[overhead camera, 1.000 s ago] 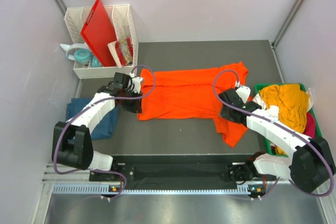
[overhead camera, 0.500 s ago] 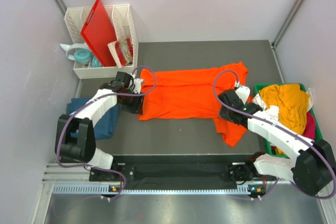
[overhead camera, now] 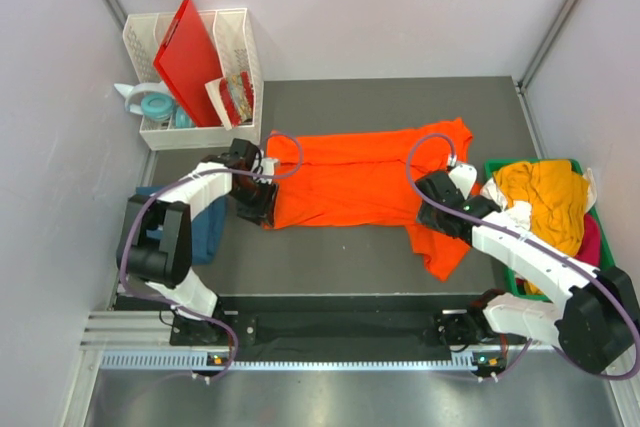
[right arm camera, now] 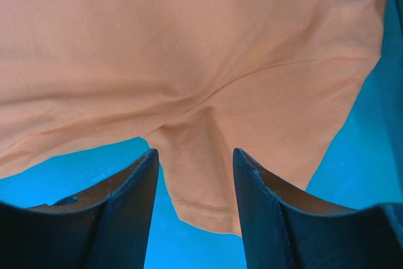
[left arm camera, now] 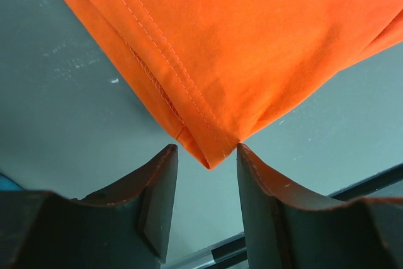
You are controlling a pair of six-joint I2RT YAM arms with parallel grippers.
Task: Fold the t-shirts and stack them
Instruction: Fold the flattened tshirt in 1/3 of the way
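Top external view: bright orange short-sleeved cloth t-shirt (overhead camera: 350, 177) laid sideways across middle of dark grey tabletop (overhead camera: 330, 257), folded lengthwise into a long band, one sleeve trailing toward lower right. At the band's lower-left corner, left gripper (overhead camera: 262, 212); over the sleeve end, right of centre, right gripper (overhead camera: 432, 217). Dark teal-blue cloth shirt (overhead camera: 205, 232) at left edge of frame, partly under the left arm. Mustard-yellow shirt (overhead camera: 545, 192) heaped in green bin (overhead camera: 500, 163) at far right.

Left wrist view: jaws parted, nothing clamped. Stitched hem corner (left arm camera: 211, 149) of the orange cloth pointing into the gap between the tips, seemingly touching neither pad.

Right wrist view: jaws likewise apart, nothing pinched. Short sleeve (right arm camera: 208, 181), hem stitching toward bottom of frame, lying flat on the tabletop in line with the gap.

Judging by look: thin, light, limp fabric, no stiffness, prone to drape, sag and drag along the table. Best taken at the doubled hem corner on the left and near the sleeve seam on the right, for thicker, firmer layers. Worth catching both layers at once; otherwise a risk of lifting the top layer alone and undoing the fold.
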